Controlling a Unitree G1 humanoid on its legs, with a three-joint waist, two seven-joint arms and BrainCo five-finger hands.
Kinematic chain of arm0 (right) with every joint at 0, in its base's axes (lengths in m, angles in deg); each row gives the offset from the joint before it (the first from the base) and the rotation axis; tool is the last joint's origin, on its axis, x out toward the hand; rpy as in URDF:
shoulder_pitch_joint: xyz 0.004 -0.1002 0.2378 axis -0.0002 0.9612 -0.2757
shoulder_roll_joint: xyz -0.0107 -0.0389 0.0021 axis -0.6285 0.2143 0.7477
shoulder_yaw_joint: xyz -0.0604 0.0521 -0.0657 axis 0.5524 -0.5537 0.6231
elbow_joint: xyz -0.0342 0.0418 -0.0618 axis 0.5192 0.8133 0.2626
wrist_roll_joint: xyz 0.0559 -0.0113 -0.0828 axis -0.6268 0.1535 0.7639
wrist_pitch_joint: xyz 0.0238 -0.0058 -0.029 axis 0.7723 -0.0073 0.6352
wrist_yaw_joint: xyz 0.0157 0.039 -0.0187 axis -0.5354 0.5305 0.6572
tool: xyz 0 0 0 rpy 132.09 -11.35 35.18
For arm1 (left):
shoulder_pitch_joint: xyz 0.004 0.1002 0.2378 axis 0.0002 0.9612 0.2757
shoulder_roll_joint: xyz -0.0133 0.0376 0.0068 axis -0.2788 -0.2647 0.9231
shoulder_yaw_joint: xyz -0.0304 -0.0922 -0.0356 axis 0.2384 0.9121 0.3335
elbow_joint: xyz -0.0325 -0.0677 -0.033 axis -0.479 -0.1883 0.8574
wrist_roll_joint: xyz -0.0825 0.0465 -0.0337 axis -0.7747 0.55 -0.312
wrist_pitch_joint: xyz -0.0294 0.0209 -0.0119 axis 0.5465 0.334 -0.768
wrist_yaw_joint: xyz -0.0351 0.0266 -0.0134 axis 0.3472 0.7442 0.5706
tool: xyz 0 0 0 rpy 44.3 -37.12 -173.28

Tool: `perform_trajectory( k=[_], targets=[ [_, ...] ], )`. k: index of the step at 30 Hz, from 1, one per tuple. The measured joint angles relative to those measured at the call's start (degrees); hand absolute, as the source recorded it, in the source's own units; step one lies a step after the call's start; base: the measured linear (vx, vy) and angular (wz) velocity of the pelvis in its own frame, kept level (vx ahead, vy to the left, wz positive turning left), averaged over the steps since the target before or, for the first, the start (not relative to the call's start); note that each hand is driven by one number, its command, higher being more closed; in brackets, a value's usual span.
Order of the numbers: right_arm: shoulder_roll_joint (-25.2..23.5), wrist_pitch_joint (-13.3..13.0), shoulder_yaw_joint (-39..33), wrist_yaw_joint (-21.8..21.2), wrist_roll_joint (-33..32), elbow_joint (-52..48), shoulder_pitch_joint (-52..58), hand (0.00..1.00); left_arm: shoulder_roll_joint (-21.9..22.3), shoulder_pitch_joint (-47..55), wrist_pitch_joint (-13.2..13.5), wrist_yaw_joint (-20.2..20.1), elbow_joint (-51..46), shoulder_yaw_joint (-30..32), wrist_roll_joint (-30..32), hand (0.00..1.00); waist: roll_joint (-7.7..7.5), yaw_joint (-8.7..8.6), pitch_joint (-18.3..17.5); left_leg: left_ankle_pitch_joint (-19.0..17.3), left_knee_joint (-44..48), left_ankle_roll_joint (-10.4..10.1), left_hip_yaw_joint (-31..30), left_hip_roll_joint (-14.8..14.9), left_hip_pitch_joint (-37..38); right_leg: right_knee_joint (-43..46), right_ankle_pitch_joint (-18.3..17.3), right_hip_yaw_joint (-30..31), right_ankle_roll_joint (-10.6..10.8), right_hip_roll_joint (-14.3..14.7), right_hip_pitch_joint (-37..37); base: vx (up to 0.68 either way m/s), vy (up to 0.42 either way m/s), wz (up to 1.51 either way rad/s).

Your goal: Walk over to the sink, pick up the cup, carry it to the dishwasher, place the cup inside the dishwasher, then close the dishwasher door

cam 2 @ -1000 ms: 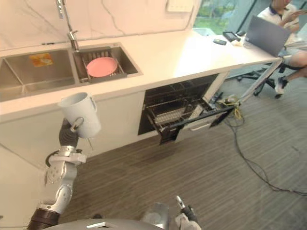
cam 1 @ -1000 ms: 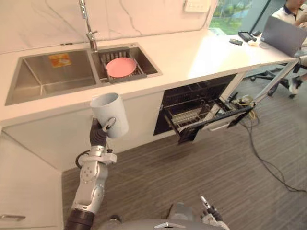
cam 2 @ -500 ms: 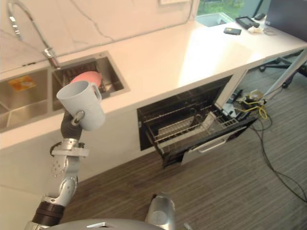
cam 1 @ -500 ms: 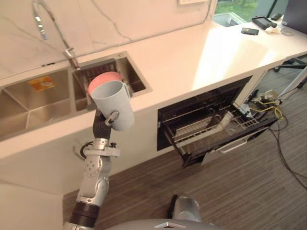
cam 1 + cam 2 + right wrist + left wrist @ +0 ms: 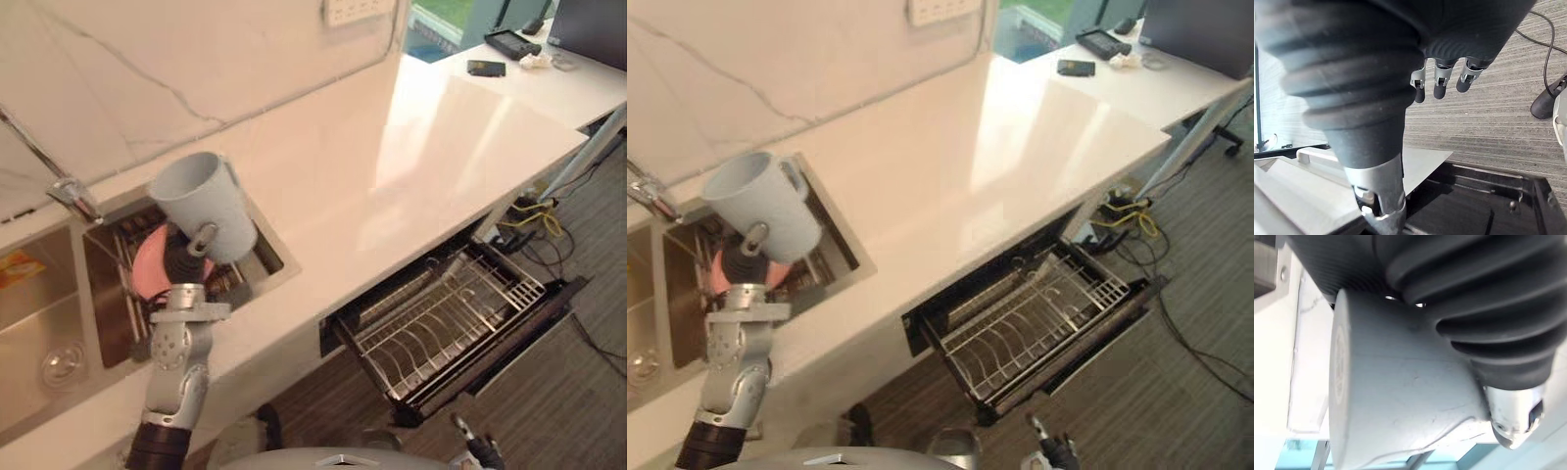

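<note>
Cup (image 5: 201, 206) clamped in left hand (image 5: 186, 266) near sink (image 5: 44, 313) — right wrist view shows right hand (image 5: 1440, 83) fingers straight, apart.

Cup (image 5: 204, 204): pale blue-grey, smooth, matt, with fine scuffs on its wall in the left wrist view. Plastic or ceramic, can't tell. Countertop (image 5: 421, 127): white, smooth, glossy, strong sheen. Backsplash (image 5: 196, 49): marble-look slab with grey veins, polished. Sink (image 5: 24, 313): brushed stainless steel, satin. Faucet (image 5: 69, 193): bright polished metal. Dishwasher rack (image 5: 451, 313): thin metal wire, shiny. Plate (image 5: 147, 266): pink, smooth. Floor (image 5: 1205, 392): grey, fine-lined grain, matt.
</note>
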Motion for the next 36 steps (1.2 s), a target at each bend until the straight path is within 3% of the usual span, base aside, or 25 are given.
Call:
perform_trajectory(
  k=[4, 10, 18, 24, 27, 29, 31, 32, 34, 36],
  targets=[
    [-0.56, -5.47, -1.20, 2.82, 0.81, -4.28, 1.61, 0.00, -0.47, -0.35, 2.94, 2.08, -0.02, -1.32, 0.06, 1.00, 0.37, -1.51, -0.26, 2.62, -8.03, -1.46, 1.34, 0.00, 4.47, -2.01, 2.01, 0.04, 0.30, 0.86, 0.76, 0.11, -0.041, -0.16],
    [-1.70, -11.24, -5.71, 4.58, 0.84, -12.41, 3.60, 0.00, -0.04, -0.51, 3.16, 4.06, -0.01, -3.60, 1.42, 1.00, 0.67, -2.99, -0.58, 4.03, -13.09, -2.28, 5.75, 1.61, 7.25, -5.43, 5.57, 0.42, 0.35, 2.93, 0.00, 0.04, -0.022, -0.38],
    [-4.73, -15.46, -5.83, 2.31, -2.32, -31.60, 4.26, 0.00, 1.25, -0.77, 3.16, 4.32, -1.58, -3.06, 1.34, 1.00, 0.60, -3.31, -0.73, 3.02, -13.21, -1.08, 7.72, 1.33, 6.97, -7.40, 9.68, 0.41, 0.96, 2.94, -1.71, -0.01, 0.054, -0.21],
    [-4.85, -17.90, -5.69, 1.46, -3.35, -47.36, 3.45, 0.00, 2.03, -0.76, 3.43, 0.11, -3.17, -1.23, -0.27, 1.00, 0.55, -3.05, -0.73, 2.35, -13.41, -0.46, 9.86, -0.65, 7.01, -9.51, 9.95, 0.41, 0.67, 1.11, -1.93, -0.09, 0.063, -0.20],
    [-5.21, -17.29, -5.60, -4.39, -6.89, -52.99, 3.10, 0.00, 2.55, -0.76, 3.66, -2.08, -3.29, -1.72, -1.05, 1.00, 0.74, -4.29, -0.79, 3.30, -14.43, -0.29, 10.92, -1.20, 7.08, -9.94, 10.33, 1.68, 1.11, 1.02, -3.17, -0.09, 0.033, -0.30],
    [-5.17, -14.88, -5.21, -11.26, -10.24, -56.73, 2.70, 0.00, 3.80, -0.77, 3.47, -2.67, -3.46, -1.74, -1.03, 1.00, 0.76, -4.63, -0.81, 3.35, -14.42, -0.23, 13.01, -0.95, 7.19, -10.79, 11.44, 3.43, 1.00, 1.38, -4.15, -0.08, 0.041, -0.54],
    [-4.91, -10.25, -2.14, -22.02, -13.02, -60.89, 2.17, 0.00, 4.03, -0.84, 2.79, -2.68, -3.68, -1.76, -0.89, 1.00, 0.60, -5.34, -0.72, 3.27, -14.42, -0.27, 16.02, -0.21, 7.13, -12.86, 14.26, 5.53, 0.77, 2.36, -5.32, -0.08, 0.019, -0.75],
    [-4.78, -9.31, -0.98, -24.25, -13.35, -61.78, 2.17, 0.00, 4.06, -0.87, 2.58, -2.61, -3.68, -1.78, -0.89, 1.00, 0.53, -5.35, -0.68, 3.20, -14.42, -0.28, 16.69, -0.08, 7.12, -12.99, 14.77, 5.86, 0.52, 2.56, -5.81, -0.11, -0.007, -0.73],
    [-4.36, -5.32, 3.16, -32.85, -14.64, -64.80, 2.48, 0.00, 4.07, -1.25, 1.30, -1.57, -3.64, -2.32, 0.78, 1.00, 0.26, -5.52, -0.54, 2.52, -14.43, 0.19, 16.67, 0.19, 7.12, -12.39, 16.11, 3.15, -0.72, 2.74, -7.29, -0.11, -0.035, -0.57],
    [-3.83, -3.83, 6.70, -37.84, -15.64, -65.90, 2.11, 0.00, 4.02, -2.32, 0.47, -0.64, -3.42, -3.16, 2.91, 1.00, 0.19, -5.35, -0.50, 2.59, -14.43, 0.43, 16.68, 0.65, 7.05, -11.35, 17.04, -1.73, -3.00, 2.85, -7.85, -0.07, -0.044, -0.31]
  ],
)
